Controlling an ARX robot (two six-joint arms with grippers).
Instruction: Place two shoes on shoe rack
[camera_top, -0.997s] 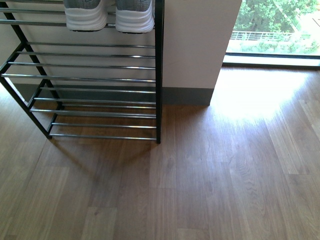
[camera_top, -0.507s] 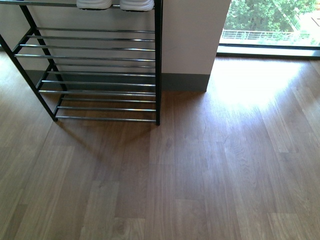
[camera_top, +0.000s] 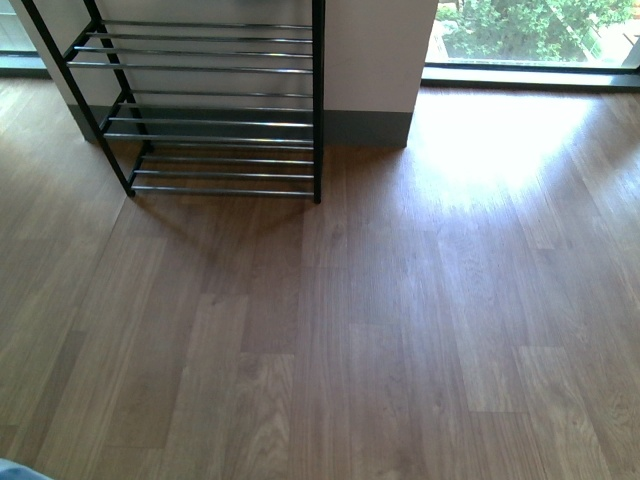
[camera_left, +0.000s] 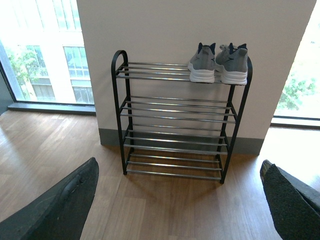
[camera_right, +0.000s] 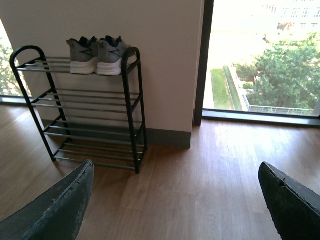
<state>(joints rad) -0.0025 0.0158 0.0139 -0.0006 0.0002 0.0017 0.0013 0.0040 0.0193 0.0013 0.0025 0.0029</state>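
Left wrist view: we see grey sneakers (camera_left: 218, 63) on the top tier of the shoe rack (camera_left: 175, 120), left gripper (camera_left: 178, 165) and right gripper (camera_right: 175, 167) both spread wide, empty; we judge the shoes light, soft-knit, best pinched at the heel.

Grey knit sneakers (camera_left: 202, 64) show white soles and navy lining. The shoe rack (camera_left: 150, 77) has black uprights and silver rods. The plank floor (camera_top: 400, 330) is brown with wood grain, the wall (camera_left: 165, 30) cream, the skirting board (camera_left: 107, 137) grey, and the trees (camera_right: 280, 70) outside green.
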